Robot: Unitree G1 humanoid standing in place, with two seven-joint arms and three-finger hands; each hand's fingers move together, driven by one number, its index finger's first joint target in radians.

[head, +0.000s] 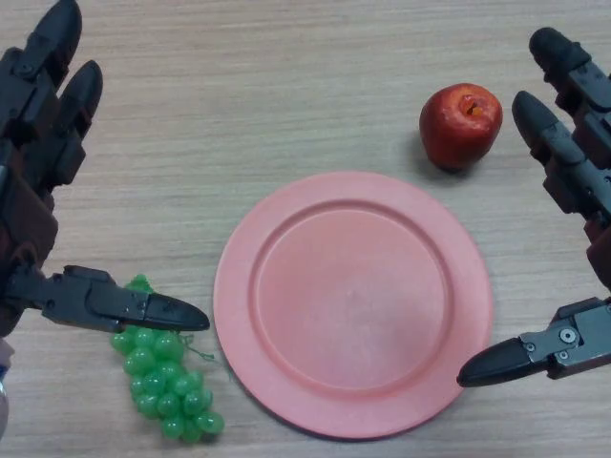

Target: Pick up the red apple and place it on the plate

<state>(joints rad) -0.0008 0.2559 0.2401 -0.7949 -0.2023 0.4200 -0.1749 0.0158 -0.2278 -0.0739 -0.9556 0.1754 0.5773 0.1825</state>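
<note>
Both hands hung open and empty, the right hand (573, 162) nearest the red apple (460, 125) beyond the plate (239, 286), left hand (43, 172) idle; a grasp likely needed fingers closing round its middle.

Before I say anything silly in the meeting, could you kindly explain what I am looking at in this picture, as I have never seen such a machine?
This is a single picture from a camera on a humanoid robot's head, looking down at a wooden table. The black shapes at the sides are its two hands: the left hand comes in from the picture's left, the right hand from its right. Both are open, fingers spread, and hold nothing. In the middle lies a pink plate with nothing on it. A red apple stands on the table beyond the plate, near the right hand's fingers but apart from them. A bunch of green grapes lies left of the plate, partly under the left hand's thumb.
</note>
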